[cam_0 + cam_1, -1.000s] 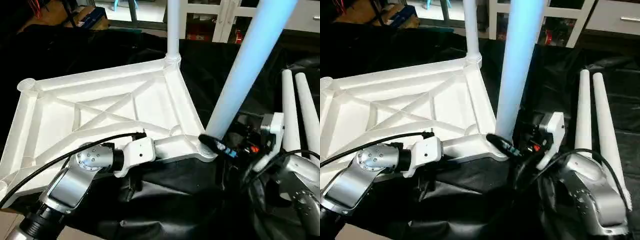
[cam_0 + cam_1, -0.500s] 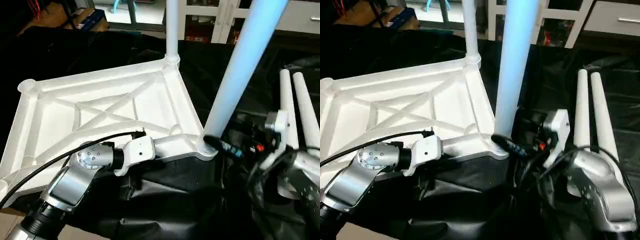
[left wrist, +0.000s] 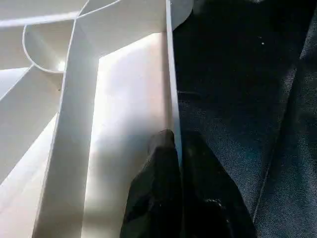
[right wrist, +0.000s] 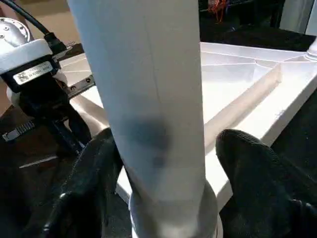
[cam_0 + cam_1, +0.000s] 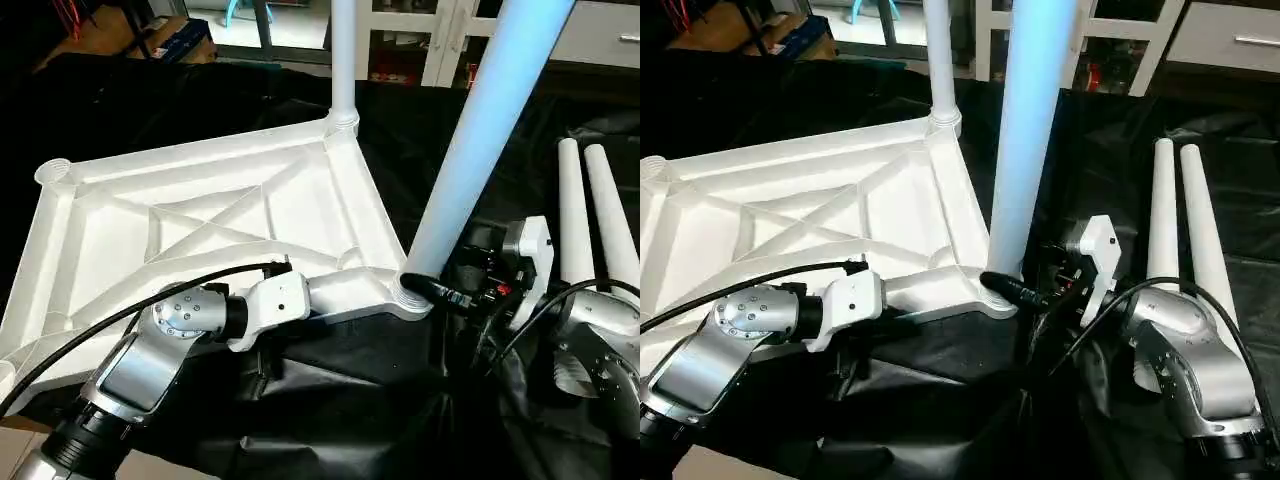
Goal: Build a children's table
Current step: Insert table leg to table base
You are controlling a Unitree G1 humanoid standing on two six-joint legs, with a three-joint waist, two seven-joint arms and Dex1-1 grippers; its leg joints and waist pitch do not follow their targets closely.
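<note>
The leg (image 5: 470, 150) standing in the near corner socket (image 5: 412, 297) leans a little, and that is the risk I see from here: if the right gripper (image 4: 163, 148) closes off-centre or pushes sideways, the tube could lever out of the socket or jam crooked. The tabletop (image 5: 200, 230) could also skid on the black cloth (image 5: 330, 400) if the left gripper (image 3: 176, 144) lets its hold slip, since that pinch looks like the only thing bracing it against a shove.

The right gripper's jaws stand wide, one black finger (image 4: 94, 173) on each side of the leg just above the socket, with the tube squarely between them; whether they touch it I can't tell. The left gripper's jaws are nearly together, pinching the thin upright rim of the tabletop, one finger inside the rim and one outside over the cloth.

The tabletop lies upside down, ribs up, stretching away from the left jaws. A second leg (image 5: 343, 60) stands upright in the far corner socket, well apart from both grippers. Two spare legs (image 5: 590, 220) lie side by side on the cloth, just beyond the right gripper, on its outer side
</note>
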